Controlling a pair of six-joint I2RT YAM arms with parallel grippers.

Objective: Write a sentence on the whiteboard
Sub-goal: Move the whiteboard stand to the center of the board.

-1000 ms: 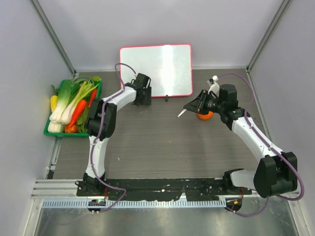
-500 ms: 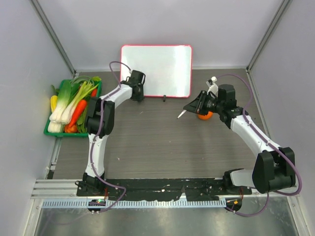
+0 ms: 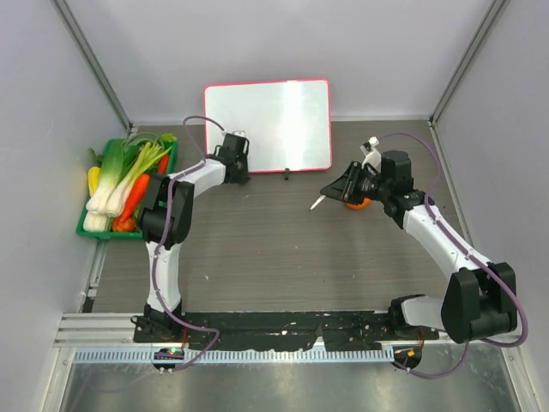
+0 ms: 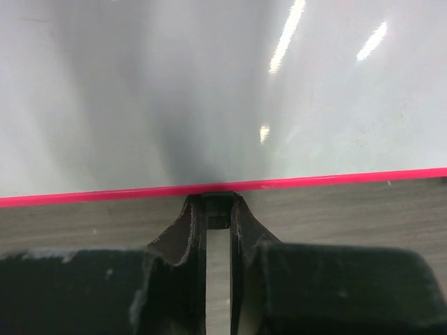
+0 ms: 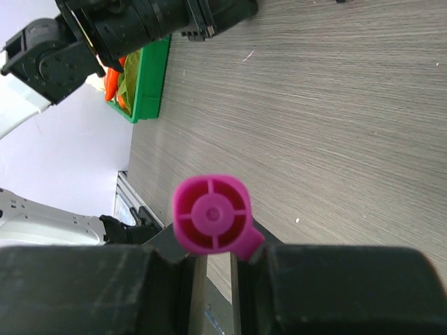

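1. You are looking at the whiteboard: it is showing a glossy white face with no writing, a thin pink-red frame and rounded corners.
2. It is standing at the far side of the table, in front of the back wall.
3. Your left pincer is clamping the board's near edge by its left corner, the fingers pressing a small black part.
4. Your right pincer is gripping a pen with a pink end, well apart from the board, to the right.

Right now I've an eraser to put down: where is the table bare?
Bare: the middle of the table, from the whiteboard to the black base rail. Crowded: far left by the vegetable basket, right around the orange object beside the right hand.
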